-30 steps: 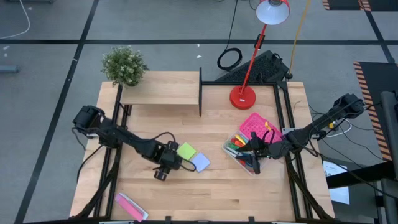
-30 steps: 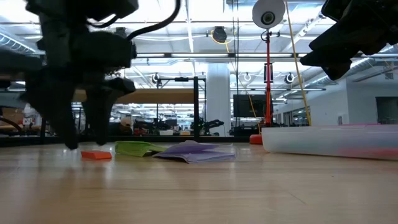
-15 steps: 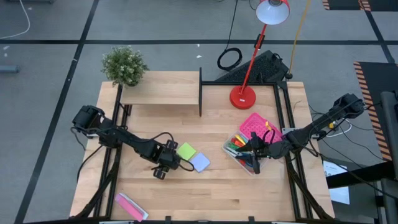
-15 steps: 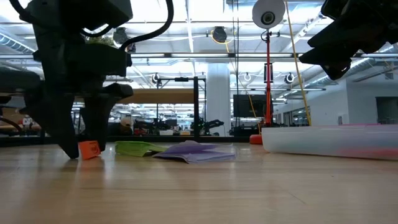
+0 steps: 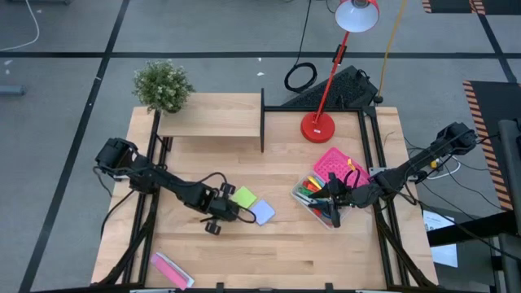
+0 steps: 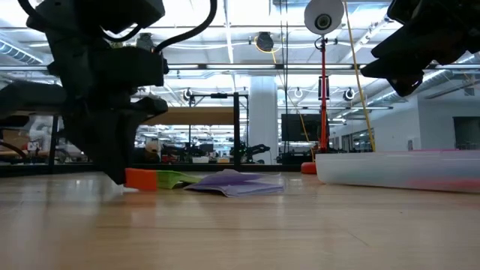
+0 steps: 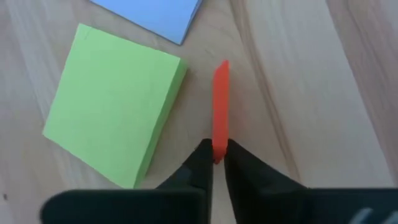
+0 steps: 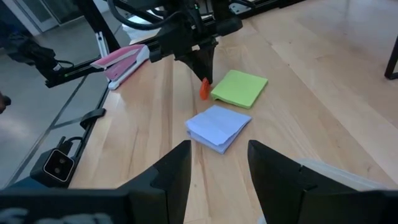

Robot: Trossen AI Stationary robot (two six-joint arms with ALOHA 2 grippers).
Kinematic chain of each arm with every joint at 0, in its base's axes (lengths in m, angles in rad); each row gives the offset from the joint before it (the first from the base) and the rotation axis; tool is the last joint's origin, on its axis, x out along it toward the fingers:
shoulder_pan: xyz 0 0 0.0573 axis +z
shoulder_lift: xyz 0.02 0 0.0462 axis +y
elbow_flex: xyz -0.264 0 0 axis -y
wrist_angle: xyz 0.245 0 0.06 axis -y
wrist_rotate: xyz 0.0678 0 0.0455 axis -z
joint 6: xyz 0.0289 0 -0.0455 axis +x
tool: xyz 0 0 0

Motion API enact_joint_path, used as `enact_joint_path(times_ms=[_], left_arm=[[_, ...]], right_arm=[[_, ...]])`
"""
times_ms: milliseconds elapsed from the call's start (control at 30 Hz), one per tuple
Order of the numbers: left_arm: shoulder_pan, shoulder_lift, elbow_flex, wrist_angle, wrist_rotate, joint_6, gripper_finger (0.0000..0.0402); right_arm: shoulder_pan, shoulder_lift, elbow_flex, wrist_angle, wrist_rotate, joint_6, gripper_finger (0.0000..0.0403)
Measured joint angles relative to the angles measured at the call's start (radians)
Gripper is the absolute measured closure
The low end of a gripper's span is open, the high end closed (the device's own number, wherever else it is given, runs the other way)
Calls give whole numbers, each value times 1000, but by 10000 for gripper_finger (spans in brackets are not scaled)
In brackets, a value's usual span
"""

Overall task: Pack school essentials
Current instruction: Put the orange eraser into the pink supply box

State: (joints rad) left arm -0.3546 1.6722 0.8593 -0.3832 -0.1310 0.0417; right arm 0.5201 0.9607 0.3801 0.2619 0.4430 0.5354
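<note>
Left claw [image 7: 214, 163] pinching the orange block [image 7: 220, 109], just beside the green pad [image 7: 115, 121], bare worktop [image 5: 269, 252] around, right claw [image 8: 217, 155] spread, perhaps over the clear box [image 5: 313, 205]

Red desk lamp [image 5: 319, 126]: base on wooden table [image 5: 285, 252] at far edge, white shade beyond edge. Potted plant [image 5: 163, 86]: far-left corner, well left of lamp. Wooden shelf [image 5: 210, 122] with black end post: between plant and lamp. Pink perforated lid [image 5: 337, 165]: just in front of lamp base. Pink-and-white stapler [image 5: 171, 270]: near-left corner, far from lamp.
</note>
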Motion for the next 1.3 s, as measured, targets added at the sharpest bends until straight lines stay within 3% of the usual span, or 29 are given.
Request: enact_joint_path(times_ms=[100, 367, 533, 700, 900, 1133, 1300], left_arm=[[-1, 0, 0, 0, 1, -19, 390], [-38, -4, 40, 0, -25, -93, 385], [-67, -5, 158, -7, -130, -25, 391], [-57, -5, 285, -48, -235, 72, 387], [-28, -7, 360, -72, -288, 72, 390], [-35, -7, 361, 3, -311, 61, 394], [-63, -7, 362, 56, -314, 86, 385]], right_arm=[[0, 4, 0, 0, 0, 1, 250], [-1, 85, 0, 49, 80, 3, 250], [1, 202, 11, 195, 131, -119, 250], [48, 334, 148, 206, 158, -384, 250], [144, 500, 332, 201, 407, -687, 246], [145, 618, 447, 227, 442, -717, 240], [119, 681, 495, 267, 418, -745, 260]])
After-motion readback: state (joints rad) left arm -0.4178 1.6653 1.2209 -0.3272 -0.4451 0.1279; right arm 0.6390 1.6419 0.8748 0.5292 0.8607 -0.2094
